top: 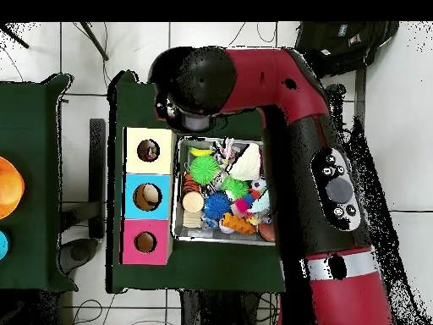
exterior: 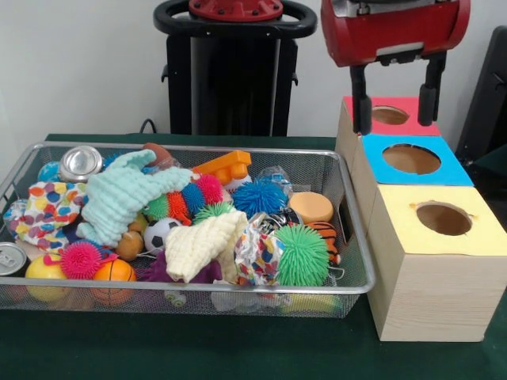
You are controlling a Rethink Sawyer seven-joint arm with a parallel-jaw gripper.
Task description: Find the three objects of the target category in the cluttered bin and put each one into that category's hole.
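Note:
A wire bin [exterior: 238, 290] holds a jumble of items. Among them are silver cans [exterior: 80, 162], a green spiky ball [exterior: 302, 255], a blue spiky ball [exterior: 259, 198], a mint cloth [exterior: 119, 198], a cream cloth [exterior: 202, 245] and an orange ball [exterior: 113, 273]. Right of the bin stand three wooden boxes with round holes: the red-topped box [exterior: 392, 111], the blue-topped box [exterior: 412, 158] and the yellow-topped box [exterior: 444, 218]. My gripper [exterior: 396, 95] hangs open and empty high up near the yellow-topped box. In the overhead view the arm [top: 287, 110] covers part of the bin [top: 221, 190].
The bin and boxes sit on a dark green table [exterior: 238, 348]. A patterned cloth [exterior: 47, 210], a soccer ball [exterior: 162, 233] and an orange plastic block [exterior: 226, 166] add to the clutter. In the overhead view a second green table [top: 34, 186] lies beyond the boxes.

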